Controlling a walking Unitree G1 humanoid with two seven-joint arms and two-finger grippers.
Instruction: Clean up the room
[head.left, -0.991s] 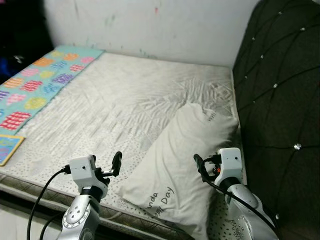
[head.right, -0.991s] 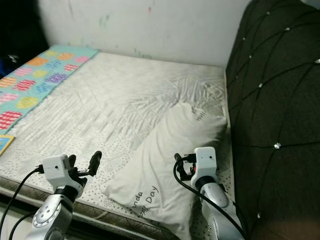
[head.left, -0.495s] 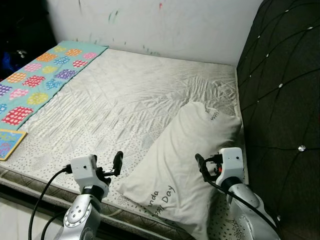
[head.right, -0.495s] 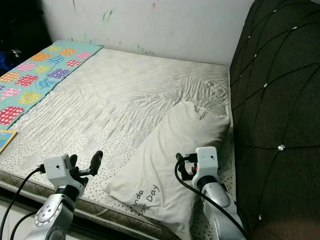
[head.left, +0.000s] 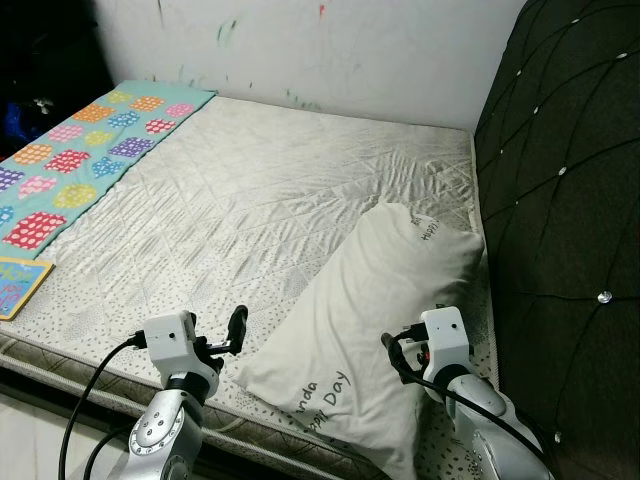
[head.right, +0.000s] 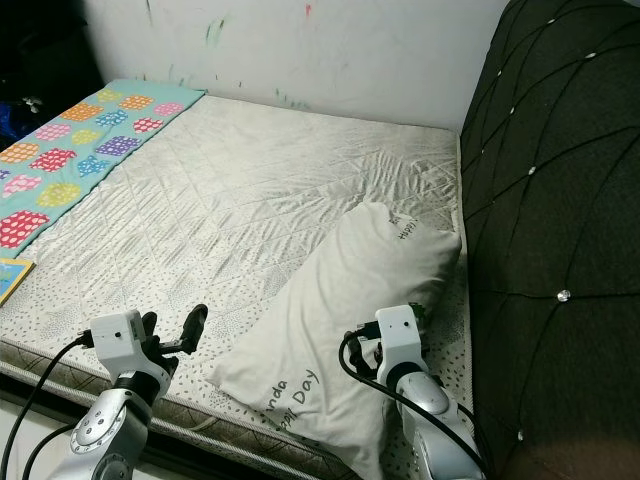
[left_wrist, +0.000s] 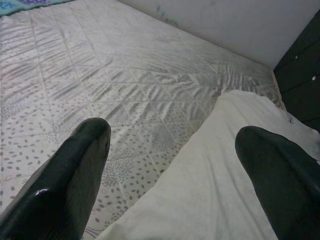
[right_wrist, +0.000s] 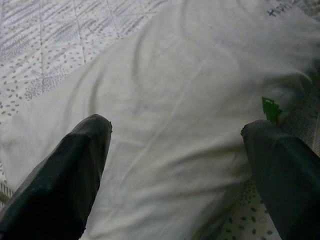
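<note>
The long white fabric pillow (head.left: 375, 320) with dark printed letters lies diagonally in the lower right of the frame, on the pale quilted mattress (head.left: 250, 200). The right gripper (right_wrist: 175, 145) hovers over it, its 2 fingers spread. The left gripper (left_wrist: 172, 150), also released, hangs at the pillow's lower corner.
</note>
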